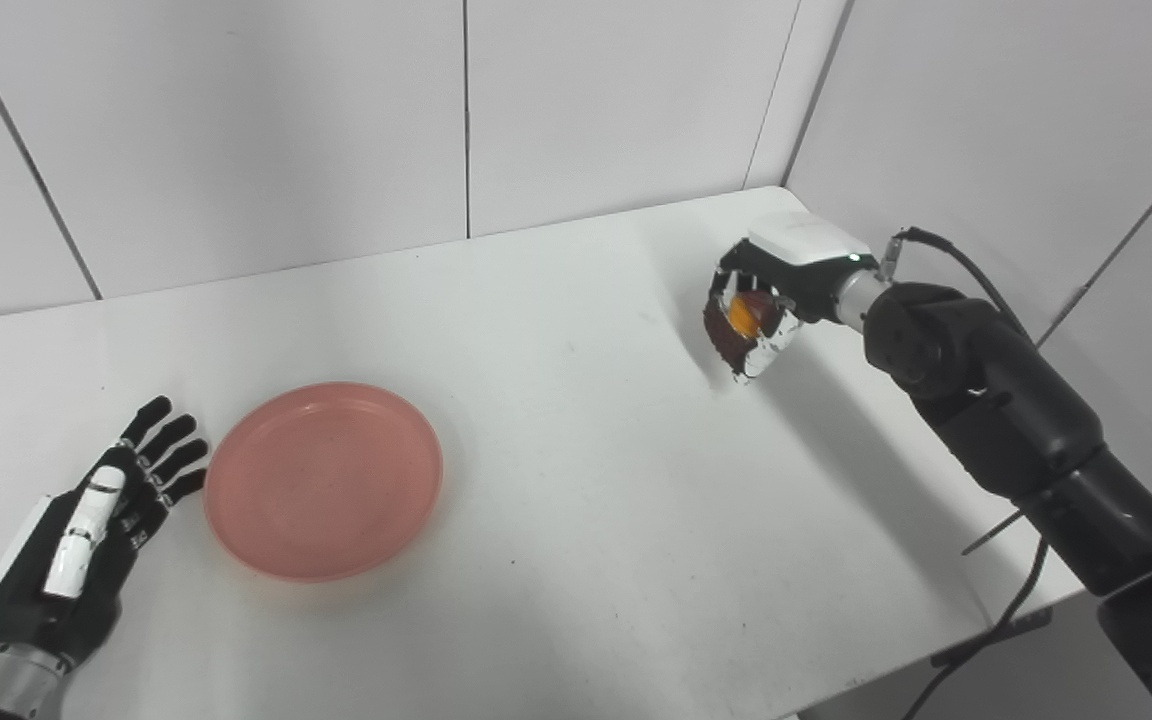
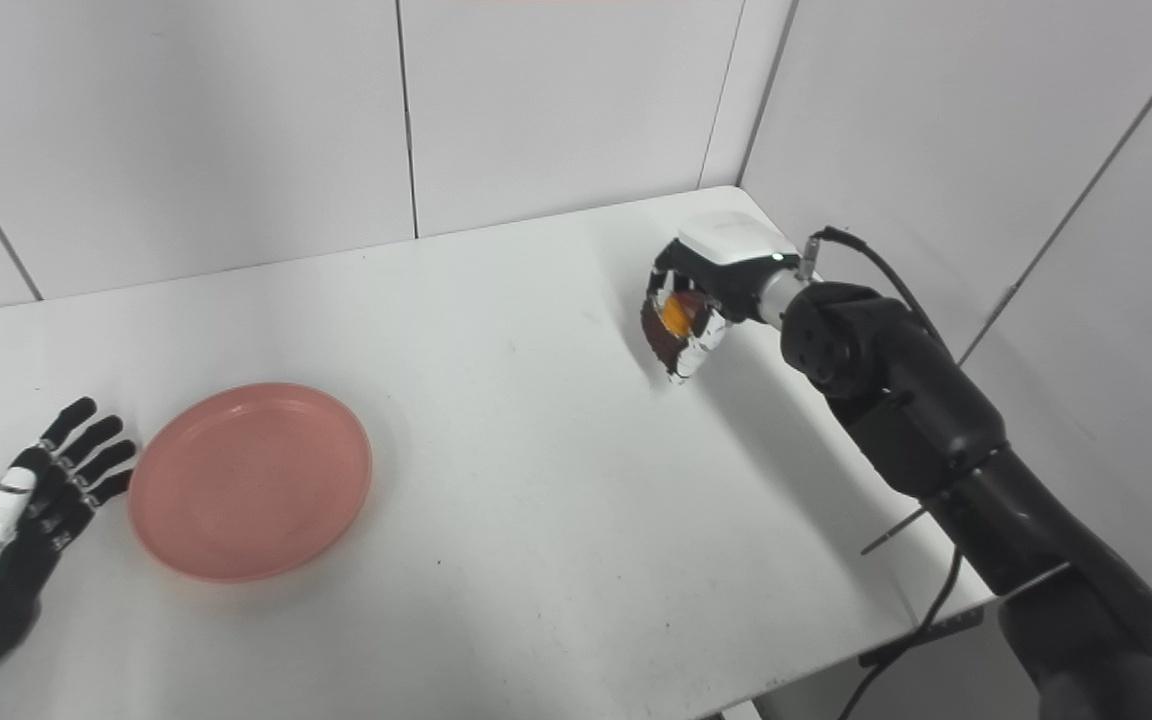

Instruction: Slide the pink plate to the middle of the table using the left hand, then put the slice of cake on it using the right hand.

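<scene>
The pink plate lies flat on the white table, left of the middle. My left hand rests just left of the plate with fingers stretched out and apart, its fingertips close to the rim, holding nothing. At the far right, my right hand is closed around the slice of cake, a dark brown piece with an orange and red top, held just above the table. The same cake shows inside the right hand in the right eye view, partly hidden by the fingers.
White panelled walls close off the back and right sides, meeting in a corner behind the right hand. The table's right edge runs under my right forearm. A black cable loops off the wrist.
</scene>
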You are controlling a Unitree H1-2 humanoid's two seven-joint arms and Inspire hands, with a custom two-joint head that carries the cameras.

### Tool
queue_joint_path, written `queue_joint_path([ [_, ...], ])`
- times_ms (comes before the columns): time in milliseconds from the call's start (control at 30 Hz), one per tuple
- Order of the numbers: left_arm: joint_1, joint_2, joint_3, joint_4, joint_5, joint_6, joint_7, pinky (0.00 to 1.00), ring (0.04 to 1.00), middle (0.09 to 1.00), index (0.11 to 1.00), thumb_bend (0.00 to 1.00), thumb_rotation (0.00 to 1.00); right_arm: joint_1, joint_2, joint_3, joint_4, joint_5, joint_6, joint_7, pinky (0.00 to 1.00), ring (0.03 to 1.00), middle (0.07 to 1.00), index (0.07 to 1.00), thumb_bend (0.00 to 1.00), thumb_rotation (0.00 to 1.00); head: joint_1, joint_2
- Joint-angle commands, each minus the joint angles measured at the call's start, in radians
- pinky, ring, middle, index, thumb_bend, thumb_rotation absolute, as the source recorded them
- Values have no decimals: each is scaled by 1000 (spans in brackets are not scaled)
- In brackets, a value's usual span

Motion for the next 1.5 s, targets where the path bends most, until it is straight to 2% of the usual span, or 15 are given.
queue_joint_path([
  [0,53,-12,-26,50,42,70,12,872,913,936,927,438,930,-67,-30,-32,-73,9,7,4,403,465,446,529,521,0,14,-3],
  [133,52,-29,-37,47,59,66,32,863,908,930,921,438,924,-86,-7,-32,-127,15,2,14,387,445,436,537,518,0,59,-10],
  [233,51,-49,-45,42,75,70,52,861,909,929,921,426,921,-116,22,-11,-154,24,-30,18,363,407,474,497,524,0,92,-13],
  [367,47,-90,-64,21,106,108,97,868,912,927,914,421,914,-165,90,29,-172,43,-42,33,328,391,431,536,518,0,214,-21],
  [400,46,-99,-68,15,112,116,108,869,912,927,914,418,925,-176,108,40,-170,49,-47,33,311,375,424,538,517,0,214,-21],
  [433,44,-111,-73,12,120,122,120,870,912,927,914,411,931,-184,124,47,-163,61,-59,31,298,360,417,536,517,0,252,-24],
  [467,43,-120,-78,7,126,130,131,877,915,931,919,399,951,-194,145,58,-159,68,-65,30,307,357,415,535,517,0,252,-24],
  [567,37,-149,-97,3,150,138,161,891,922,939,927,390,987,-215,201,86,-142,76,-83,30,340,390,428,535,518,0,333,-27],
  [600,35,-157,-102,4,157,137,169,892,919,940,929,385,994,-222,221,99,-134,77,-93,28,347,398,433,535,519,0,333,-27],
  [633,32,-168,-109,7,165,136,179,895,918,941,931,380,997,-228,237,109,-126,79,-100,27,352,407,439,535,519,0,379,-27],
  [733,22,-195,-119,23,182,127,199,906,922,949,937,373,1000,-242,293,139,-106,79,-112,22,352,411,447,533,519,0,416,-26],
  [800,8,-213,-128,37,196,124,211,919,944,965,951,372,1000,-251,339,159,-85,91,-127,22,369,432,457,525,521,0,478,-26],
  [1067,-23,-269,-129,59,240,145,278,917,959,962,954,363,1000,-270,447,220,50,89,-224,-13,372,425,452,527,521,0,570,-24],
  [1300,-33,-304,-120,64,241,150,303,904,947,960,949,345,1000,-292,513,267,190,74,-302,-47,356,418,445,531,520,0,585,-27],
  [1467,-35,-320,-118,63,249,167,326,894,948,958,946,328,1000,-307,560,286,291,69,-321,-72,325,397,436,532,519,0,591,-31],
])
